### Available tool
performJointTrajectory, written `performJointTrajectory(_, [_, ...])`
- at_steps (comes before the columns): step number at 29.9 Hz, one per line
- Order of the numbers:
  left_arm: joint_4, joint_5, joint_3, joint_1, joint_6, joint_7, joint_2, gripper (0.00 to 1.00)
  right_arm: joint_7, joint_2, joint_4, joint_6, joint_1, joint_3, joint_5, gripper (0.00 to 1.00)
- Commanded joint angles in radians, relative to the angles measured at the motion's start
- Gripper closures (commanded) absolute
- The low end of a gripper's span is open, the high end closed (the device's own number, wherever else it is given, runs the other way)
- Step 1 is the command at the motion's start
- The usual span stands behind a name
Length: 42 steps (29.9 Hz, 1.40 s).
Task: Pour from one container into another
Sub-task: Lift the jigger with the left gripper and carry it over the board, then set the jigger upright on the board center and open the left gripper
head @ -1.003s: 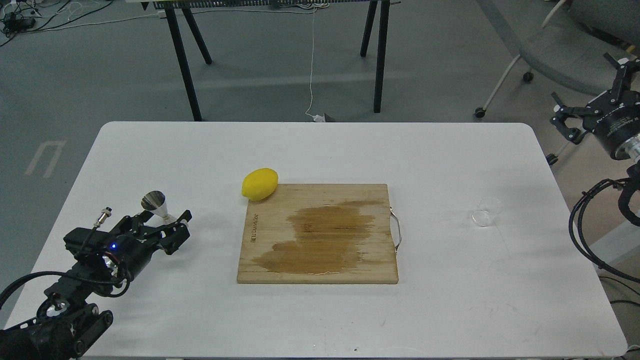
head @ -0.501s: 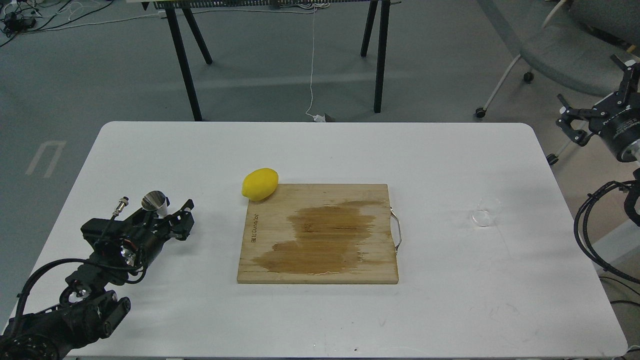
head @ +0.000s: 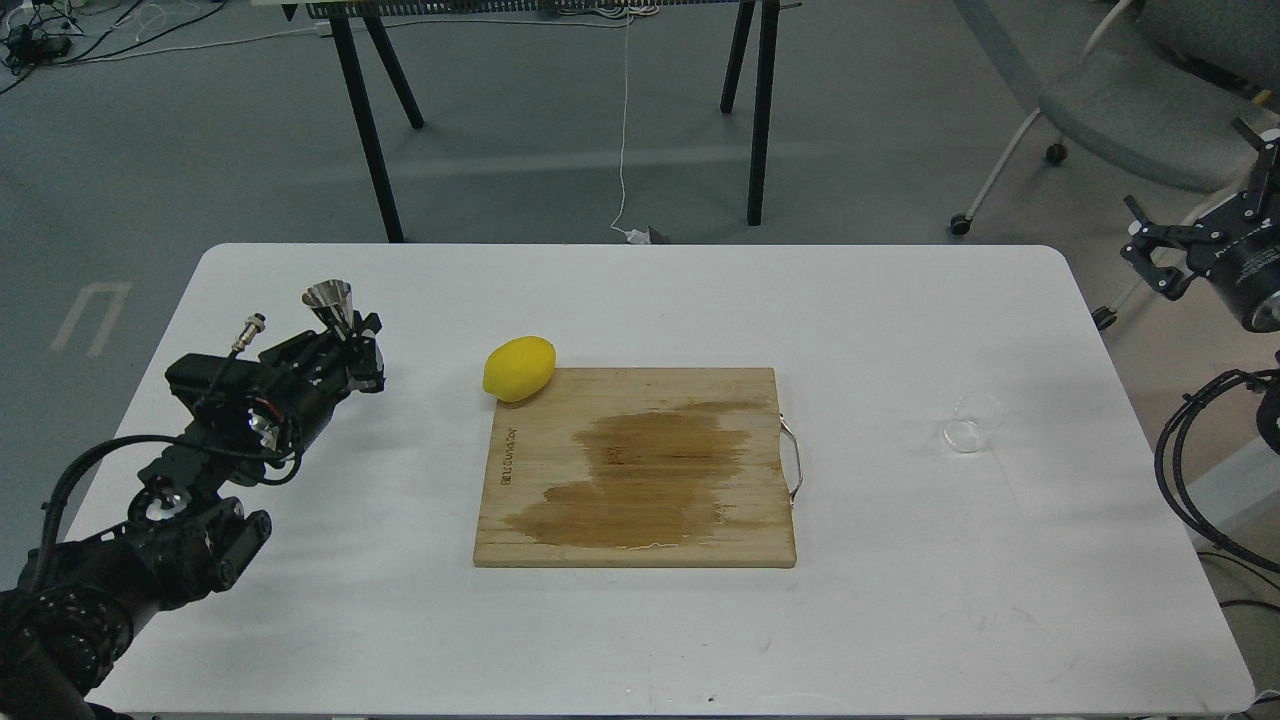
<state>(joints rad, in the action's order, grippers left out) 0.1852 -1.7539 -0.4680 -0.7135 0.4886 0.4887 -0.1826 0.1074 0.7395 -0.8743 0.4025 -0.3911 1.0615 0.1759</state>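
- The left end effector (head: 345,335), in the upper left of the frame, is closed on the narrow waist of the jigger (head: 329,301), which is held upright with its open mouth upward and appears to be raised clear of the desk (head: 640,300).
- An upright hold at the waist is judged to suit a receiving vessel: the mouth is left unobstructed and level for a pour.
- The right end effector (head: 1165,260) is seen at the right edge of the frame, beyond the desk edge, with its fingers spread and nothing between them; it is judged to be free for fetching the source vessel.
- The glass cup (head: 972,422) is found at the right of the frame, on the desk, well apart from both end effectors; whether it stands or lies tipped, and whether anything is in it, cannot be told.
- The centre is taken by a wooden cutting board (head: 637,465) with a dark wet patch, and a lemon (head: 519,368) rests at its upper left corner.
- The pour is judged not yet begun, since the two vessels are at opposite sides.
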Motion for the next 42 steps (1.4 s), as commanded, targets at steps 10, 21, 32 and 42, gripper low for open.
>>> performJointTrajectory(10, [0.479, -0.036, 0.028, -0.262, 0.0, 0.0, 0.136, 1.0, 0.0, -0.018, 0.069, -0.004, 0.006, 0.003, -0.001, 0.01])
performJointTrajectory(21, [0.379, -0.283, 0.37, -0.051, 0.0, 0.0, 0.183, 1.0, 0.0, -0.019, 0.118, -0.004, 0.021, 0.003, -0.003, 0.01])
performJointTrajectory(32, [0.384, -0.309, 0.39, 0.034, 0.0, 0.0, 0.183, 1.0, 0.0, -0.057, 0.118, -0.007, 0.032, 0.002, -0.003, 0.01])
performJointTrajectory(42, [0.376, -0.279, 0.371, -0.018, 0.0, 0.0, 0.183, 1.0, 0.0, -0.061, 0.118, -0.007, 0.035, 0.002, -0.003, 0.01])
